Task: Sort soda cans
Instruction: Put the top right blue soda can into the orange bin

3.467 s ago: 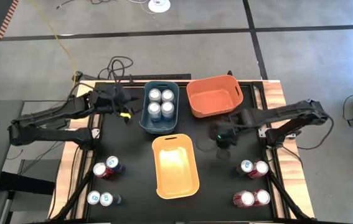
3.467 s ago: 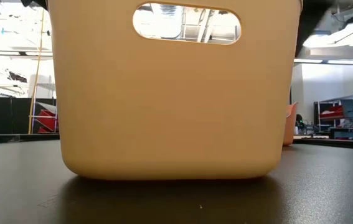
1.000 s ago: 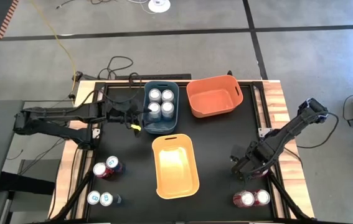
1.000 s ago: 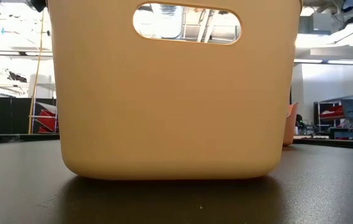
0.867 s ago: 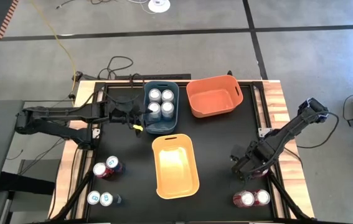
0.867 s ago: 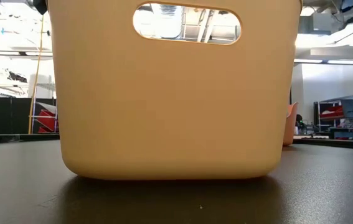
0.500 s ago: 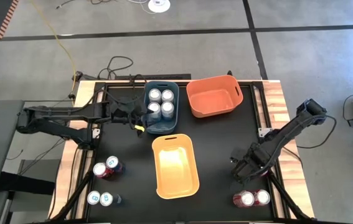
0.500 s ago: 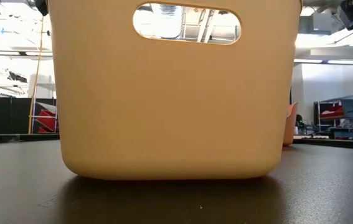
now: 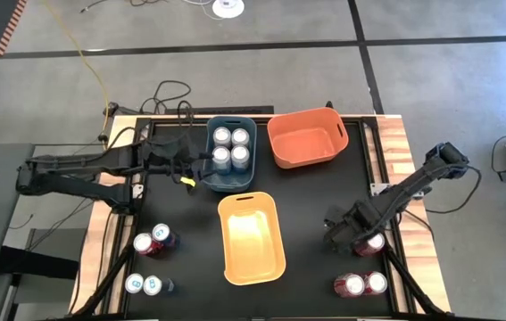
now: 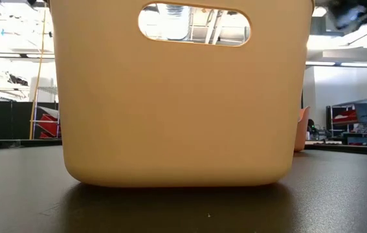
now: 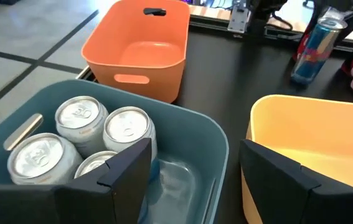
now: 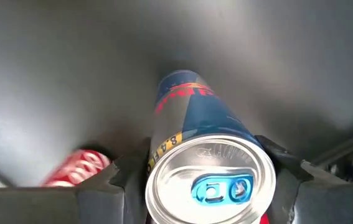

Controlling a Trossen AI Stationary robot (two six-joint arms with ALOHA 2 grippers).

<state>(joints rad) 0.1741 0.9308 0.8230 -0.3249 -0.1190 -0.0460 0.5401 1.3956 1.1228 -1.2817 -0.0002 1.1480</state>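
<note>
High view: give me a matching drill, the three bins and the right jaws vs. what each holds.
Things:
1. blue bin
2. orange bin
3. yellow bin
4. right jaws

Contents:
A. nothing, at the table's middle
B. one blue can, gripped by its sides
C. four silver-topped cans
D. nothing, at the far edge

Pairs: 1-C, 2-D, 3-A, 4-B
</note>
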